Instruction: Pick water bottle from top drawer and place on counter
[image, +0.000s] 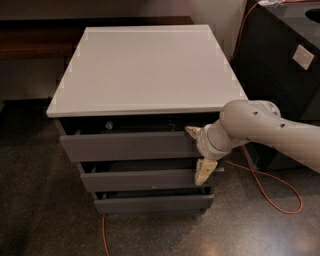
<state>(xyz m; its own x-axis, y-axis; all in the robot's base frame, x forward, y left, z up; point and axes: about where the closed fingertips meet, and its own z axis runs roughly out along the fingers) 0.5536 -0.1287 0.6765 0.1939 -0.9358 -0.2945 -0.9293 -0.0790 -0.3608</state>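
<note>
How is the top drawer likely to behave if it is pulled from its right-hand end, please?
The top drawer is probably stiff and should slide rather than flex: its front is a flat panel, already ajar. The gripper, open, sits at its right-hand end, so an off-centre pull might skew or bind it. With no handle, a grip could slip.

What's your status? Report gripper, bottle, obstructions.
Gripper open at right end of top drawer front. Drawer barely ajar, water bottle top visible inside. Orange cable on floor to the right, apart from gripper.
</note>
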